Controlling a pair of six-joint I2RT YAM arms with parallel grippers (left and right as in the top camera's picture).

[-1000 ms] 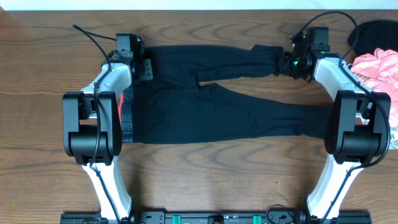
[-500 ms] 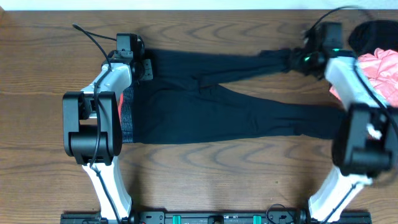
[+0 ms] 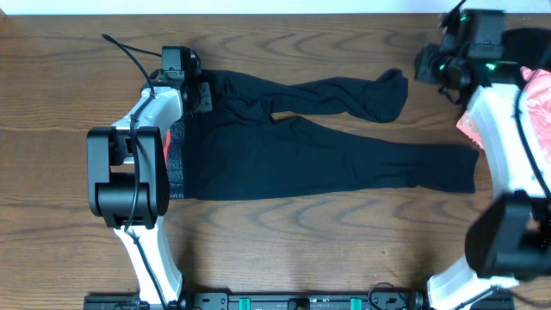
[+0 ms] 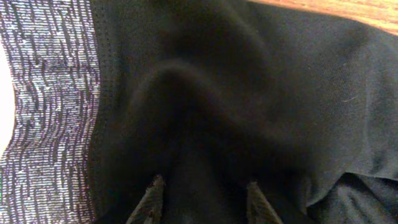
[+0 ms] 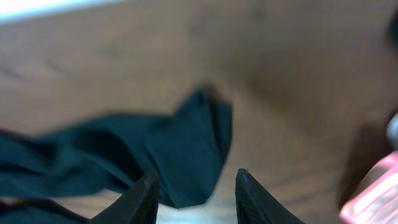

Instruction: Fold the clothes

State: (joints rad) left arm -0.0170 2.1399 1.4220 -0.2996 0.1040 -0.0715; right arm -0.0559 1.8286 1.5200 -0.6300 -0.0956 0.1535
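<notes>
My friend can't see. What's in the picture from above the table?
Black pants lie spread on a wooden table, the left gripper at their waist. The right gripper hovers beyond the upper leg's end. Pink cloth lies far right.

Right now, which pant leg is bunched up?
The upper leg in the overhead view: wavy, cuff crumpled. The lower leg lies flat and straight.

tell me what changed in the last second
The right end effector let go of the upper trouser leg and rose well above the table; the freed leg slumped, its cuff crumpled. The left end effector stayed at the waistband, and the lower leg did not move.
</notes>
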